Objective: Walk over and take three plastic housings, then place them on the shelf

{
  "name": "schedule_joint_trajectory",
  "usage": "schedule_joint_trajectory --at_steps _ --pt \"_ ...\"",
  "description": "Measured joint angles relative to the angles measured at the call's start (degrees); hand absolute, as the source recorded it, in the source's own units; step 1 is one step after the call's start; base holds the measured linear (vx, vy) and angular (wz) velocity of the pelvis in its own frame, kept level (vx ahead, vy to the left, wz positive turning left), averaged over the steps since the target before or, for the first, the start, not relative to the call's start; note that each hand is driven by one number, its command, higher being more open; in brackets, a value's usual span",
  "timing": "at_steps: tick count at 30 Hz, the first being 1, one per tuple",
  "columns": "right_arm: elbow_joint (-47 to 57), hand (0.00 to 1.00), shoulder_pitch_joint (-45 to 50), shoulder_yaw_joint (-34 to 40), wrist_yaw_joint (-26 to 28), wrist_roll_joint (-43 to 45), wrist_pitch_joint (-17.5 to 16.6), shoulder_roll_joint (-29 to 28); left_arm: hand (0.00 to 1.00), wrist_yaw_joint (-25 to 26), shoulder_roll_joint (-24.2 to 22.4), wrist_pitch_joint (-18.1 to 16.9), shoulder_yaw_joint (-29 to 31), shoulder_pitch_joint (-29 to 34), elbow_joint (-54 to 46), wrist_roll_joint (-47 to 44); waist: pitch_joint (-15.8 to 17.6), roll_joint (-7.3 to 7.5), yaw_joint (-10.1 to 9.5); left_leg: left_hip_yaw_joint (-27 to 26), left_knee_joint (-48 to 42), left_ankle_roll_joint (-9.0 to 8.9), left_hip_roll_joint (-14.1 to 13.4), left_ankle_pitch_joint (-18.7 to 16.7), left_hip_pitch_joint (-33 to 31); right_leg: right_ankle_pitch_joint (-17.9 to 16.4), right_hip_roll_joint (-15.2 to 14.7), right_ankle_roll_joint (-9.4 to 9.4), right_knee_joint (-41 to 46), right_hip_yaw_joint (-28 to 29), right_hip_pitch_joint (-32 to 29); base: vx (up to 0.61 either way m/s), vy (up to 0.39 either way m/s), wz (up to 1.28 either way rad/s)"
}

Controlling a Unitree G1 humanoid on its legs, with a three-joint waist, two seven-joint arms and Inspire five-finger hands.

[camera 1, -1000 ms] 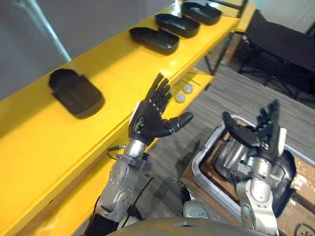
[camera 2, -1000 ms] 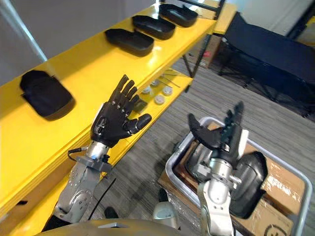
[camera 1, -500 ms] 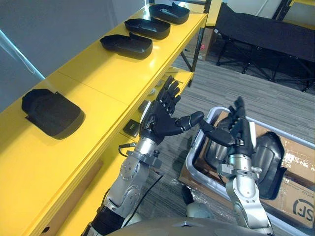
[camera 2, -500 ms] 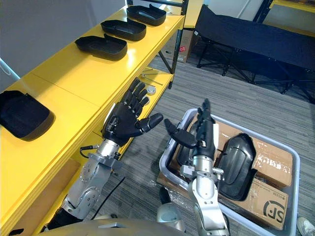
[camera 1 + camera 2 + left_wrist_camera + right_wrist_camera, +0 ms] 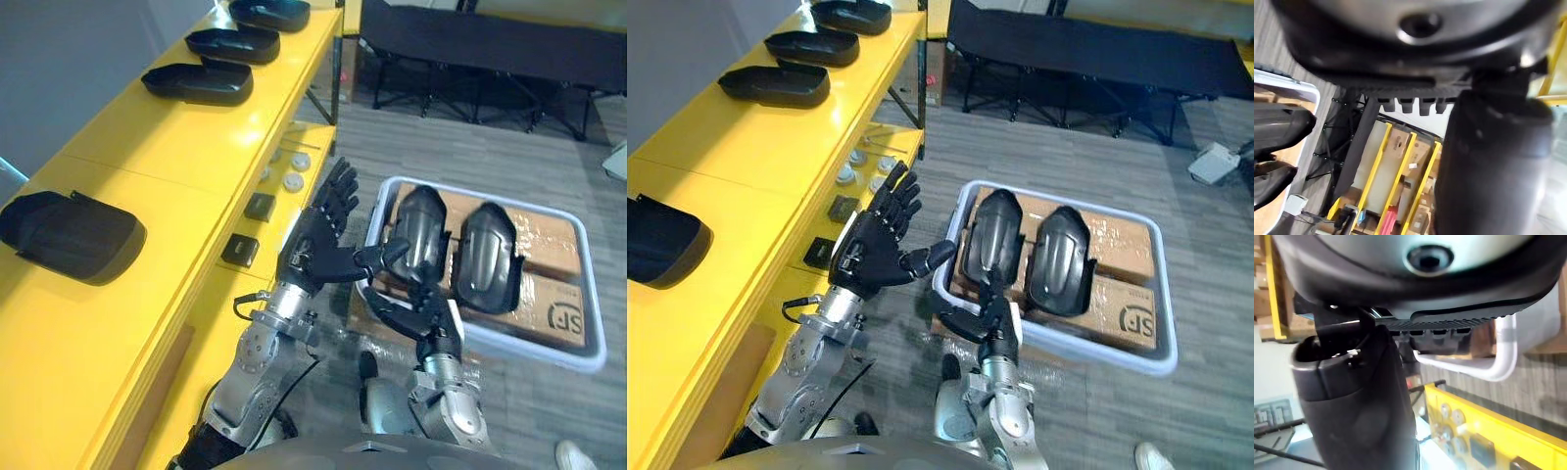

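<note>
Shelf: a yellow shelf (image 5: 167, 147) ran along the robot's left, its top board glossy.
Nearest housing: 1 black plastic housing (image 5: 71, 235) lay alone on the shelf's near end, open side up.
Far row: a row of 3 black housings (image 5: 233, 44) sat in a line toward the shelf's far end, open side up, well apart from the single one.
Lower board: small black blocks (image 5: 259, 206) and round pale discs (image 5: 292, 180) lay on the yellow board below the top one, near the left arm.
Left robot hand: the left robot hand (image 5: 313, 253) hung between the shelf and the bin. It was spread wide, with fingers straight and fanned and the thumb pointing toward the bin, and it held nothing.
Right robot hand: the right robot hand (image 5: 994, 318) stood lower and nearer the body, just in front of the bin's near rim. Its fingers pointed forward and its thumb was out to the left, so it was wide and empty too.
Bin: a pale grey bin (image 5: 1097, 351) stood on the grey carpet (image 5: 549, 157), to the right of both hands.
Housings in bin: 2 dark housings (image 5: 419, 233) lay side by side inside it, domed side up and close together, on cardboard boxes (image 5: 554, 318).
Cot: a black folding cot (image 5: 470, 34) stood on the carpet beyond the bin.
</note>
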State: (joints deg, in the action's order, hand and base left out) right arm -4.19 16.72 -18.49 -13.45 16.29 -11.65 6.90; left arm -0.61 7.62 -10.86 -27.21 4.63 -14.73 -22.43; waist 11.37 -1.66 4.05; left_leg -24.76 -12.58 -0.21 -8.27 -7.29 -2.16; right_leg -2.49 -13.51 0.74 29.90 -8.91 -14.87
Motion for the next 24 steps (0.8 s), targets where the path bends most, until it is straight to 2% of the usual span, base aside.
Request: schedule_joint_trajectory --at_steps 1,3,4,5,6,7,8,9,10,11,13,14,15,16,17,18,19,20,21,22,24 --pt "-2.49 1.00 -2.05 -1.63 -0.41 -0.04 -0.35 -0.11 1.00 -0.56 0.06 -0.02 0.07 0.18 0.02 -0.01 -0.01 -0.05 -0.76 -0.01 -0.10 -0.18 -0.59 0.67 -0.63 -0.57 -1.72 0.83 2.58 -0.98 0.14 -0.11 -0.199 -0.03" --pt "-8.06 1.00 -7.65 -8.21 -4.35 -0.83 -1.12 -0.96 1.00 -2.85 0.07 -0.64 -0.69 0.47 1.44 -0.04 -0.03 -0.14 -3.83 1.19 -0.74 -1.88 -3.43 3.50 -3.58 -1.00 -8.19 1.51 8.30 -1.93 3.94 -0.12 -0.325 0.06" --pt "-8.33 1.00 -8.55 -9.65 -5.47 -2.33 -1.17 -1.57 1.00 -3.28 0.08 -0.70 -1.02 0.54 1.91 -0.22 -0.03 -0.18 -4.27 1.76 -0.91 -2.43 -4.42 4.24 -4.47 -0.92 -9.42 1.43 8.20 -1.81 5.25 -0.11 -0.398 0.07" --pt "-8.35 1.00 -10.11 -11.78 -7.13 -5.09 -1.28 -3.06 1.00 -3.90 0.07 -0.71 -1.42 0.80 2.82 -0.82 -0.08 -0.09 -4.82 2.28 -1.30 -3.90 -6.34 5.82 -6.09 -0.72 -11.27 1.35 6.30 -1.27 7.33 -0.14 -0.470 -0.15" --pt "-8.22 1.00 -11.11 -13.05 -8.04 -7.02 -1.31 -3.89 1.00 -4.04 0.11 -0.66 -1.72 0.82 3.77 -2.27 -0.17 0.07 -5.07 2.26 -1.41 -5.05 -7.92 7.22 -6.98 -0.22 -11.67 0.89 2.51 -0.25 8.65 -0.21 -0.625 -0.50" --pt "-6.56 1.00 -11.32 -13.76 -8.46 -6.98 -1.25 -4.64 1.00 -3.95 0.35 -0.45 -2.66 0.68 4.75 -3.44 -0.26 0.95 -5.36 1.66 -1.51 -7.76 -10.00 9.37 -7.75 5.64 -11.35 -0.39 -7.17 0.95 11.28 -0.20 -0.561 -0.56" --pt "-6.13 1.00 -11.28 -13.62 -8.55 -6.89 -1.23 -4.48 1.00 -3.79 0.34 -0.32 -3.47 0.43 5.40 -4.55 -0.27 1.08 -5.28 1.86 -1.04 -8.83 -11.00 10.38 -7.76 2.17 -10.47 -5.16 -8.28 1.04 12.07 -0.18 -0.486 -0.51" --pt "-6.11 1.00 -11.22 -13.37 -8.79 -6.81 -1.16 -4.06 1.00 -3.51 0.18 0.12 -4.44 0.34 5.89 -5.04 -0.55 0.91 -5.18 1.86 0.00 -9.02 -12.01 11.86 -7.56 -0.58 -9.54 -8.91 -9.11 0.33 12.31 -0.20 -0.517 -0.54" --pt "-5.63 1.00 -10.21 -12.17 -8.83 -6.80 -0.54 -1.72 1.00 -2.07 -0.05 1.45 -7.66 0.27 6.09 -5.54 -1.73 0.10 -4.67 2.30 4.13 -9.17 -13.98 15.96 -6.79 -5.58 -7.68 -15.39 -10.22 -2.12 11.92 -0.24 -0.636 -0.53" --pt "-5.11 1.00 -9.44 -10.28 -8.73 -6.78 0.21 0.43 1.00 -1.27 -0.71 2.42 -9.96 0.16 6.12 -6.45 -1.96 -0.85 -3.50 2.71 6.25 -9.18 -15.09 18.10 -6.36 -7.75 -6.06 -15.25 -10.80 -3.09 11.80 -0.23 -0.651 -0.47" --pt "-5.05 1.00 -6.86 -5.26 -8.70 -6.69 1.53 3.93 1.00 0.31 -2.57 4.69 -12.76 0.16 6.75 -6.81 -2.62 -2.85 -0.97 3.03 7.49 -9.37 -16.21 20.02 -4.94 -8.24 -3.77 -14.57 -10.88 -2.72 11.47 -0.12 -0.368 -0.34" --pt "-4.92 1.00 -5.22 -3.08 -8.65 -6.70 1.62 4.94 1.00 -0.04 -2.14 4.90 -12.87 0.00 6.70 -7.35 -2.61 -2.83 -0.30 3.06 7.51 -9.82 -16.01 19.61 -3.27 -7.97 -3.13 -13.83 -11.02 -1.73 11.49 -0.05 -0.162 -0.70" --pt "-3.89 1.00 -2.98 -0.47 -8.61 -6.68 1.59 5.85 1.00 -0.21 -2.16 4.87 -12.60 0.04 6.41 -8.95 -2.75 -2.51 -0.21 3.99 6.91 -10.59 -15.03 16.30 -1.93 -7.56 -2.56 -13.11 -11.59 -0.49 10.84 -0.04 -0.088 -0.73" --pt "-3.24 1.00 -2.18 0.51 -8.49 -6.63 1.57 6.32 1.00 -0.12 -2.28 4.74 -12.28 0.11 6.17 -9.23 -2.84 -2.29 -0.26 4.66 6.21 -10.15 -14.19 13.49 -1.66 -7.48 -2.38 -12.82 -12.38 -0.10 10.30 -0.09 -0.057 -0.86" --pt "-2.12 1.00 -1.41 1.87 -8.17 -6.60 1.57 6.85 1.00 0.11 -2.25 4.43 -11.47 0.01 5.99 -9.44 -2.68 -1.83 -0.44 6.45 4.41 -10.37 -13.24 8.96 -1.95 -7.04 -1.94 -12.35 -13.63 1.23 9.01 -0.13 0.017 -0.91" --pt "-1.40 1.00 -1.49 2.60 -7.55 -6.69 1.58 6.92 1.00 0.68 -1.96 4.43 -10.59 0.10 5.97 -9.75 -2.58 -0.90 -1.17 9.52 1.11 -10.08 -11.43 5.97 -3.36 -6.06 -2.31 -11.77 -15.25 2.68 8.02 -0.16 0.082 -0.92" --pt "-0.71 1.00 -1.51 2.90 -7.02 -6.86 1.59 6.93 1.00 1.00 -1.74 4.43 -10.18 0.15 5.99 -10.71 -2.48 -0.60 -1.46 10.51 -0.48 -9.59 -10.69 4.48 -4.11 -5.16 -2.67 -11.91 -16.54 3.02 7.95 -0.13 0.150 -0.80" --pt "0.84 1.00 -1.52 3.23 -6.28 -7.11 1.56 6.91 1.00 1.47 -1.48 4.37 -9.53 0.43 6.00 -11.67 -2.65 -0.25 -1.40 10.97 -2.20 -9.26 -9.66 2.90 -5.57 -2.14 -3.56 -12.14 -19.52 3.04 8.21 -0.08 0.155 -0.43" --pt "1.32 1.00 -2.23 3.87 -6.25 -8.08 1.48 6.70 1.00 1.05 -0.41 4.37 -8.62 0.54 6.01 -11.67 -2.75 0.35 -1.29 10.51 -1.84 -9.53 -7.97 2.84 -6.01 0.55 -4.96 -12.95 -21.80 3.24 8.29 -0.05 0.154 -0.25" --pt "1.33 1.00 -2.68 3.85 -6.30 -8.06 1.50 6.39 1.00 0.71 -0.07 4.37 -7.96 0.83 6.01 -11.68 -2.67 0.76 -1.39 10.30 -1.38 -9.86 -7.48 3.08 -6.29 2.12 -5.35 -13.17 -22.91 3.22 8.22 -0.03 0.107 -0.15" --pt "1.32 1.00 -4.52 4.49 -7.40 -8.01 1.48 4.44 1.00 -0.05 0.38 4.38 -4.20 3.09 6.04 -10.48 -2.05 2.14 -3.22 9.25 -0.07 -11.06 -6.58 4.39 -6.52 7.11 -5.92 -13.70 -26.29 0.94 8.00 -0.05 0.083 -0.17"
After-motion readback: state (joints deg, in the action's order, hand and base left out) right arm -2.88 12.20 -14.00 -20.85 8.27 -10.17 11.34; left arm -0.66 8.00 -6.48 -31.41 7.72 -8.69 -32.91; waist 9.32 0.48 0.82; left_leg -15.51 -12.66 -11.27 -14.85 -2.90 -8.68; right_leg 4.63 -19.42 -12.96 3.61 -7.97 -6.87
